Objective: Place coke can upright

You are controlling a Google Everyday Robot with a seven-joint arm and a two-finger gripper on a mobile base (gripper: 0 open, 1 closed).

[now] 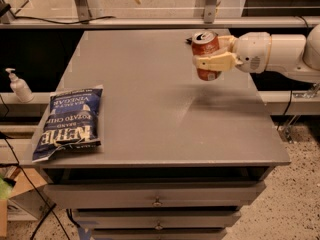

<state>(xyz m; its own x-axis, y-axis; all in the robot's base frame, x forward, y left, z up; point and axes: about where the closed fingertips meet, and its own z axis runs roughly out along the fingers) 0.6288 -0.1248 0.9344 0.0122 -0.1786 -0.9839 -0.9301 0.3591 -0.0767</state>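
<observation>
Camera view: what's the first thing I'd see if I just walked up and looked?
Your eye would go first to the red can, gripped in the robot's pale pincer and hanging in the air over the far right part of the grey table, top end up. Next you'd spot the blue chip bag lying flat at the table's front left edge.

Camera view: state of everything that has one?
coke can: held in the claw, clear of the table, near upright, tab end up.
claw: shut on the coke can, over the table's far right part.
chip bag: lying flat at the table's left front edge.
pump bottle: upright, left of the table.
top drawer: shut.
</observation>
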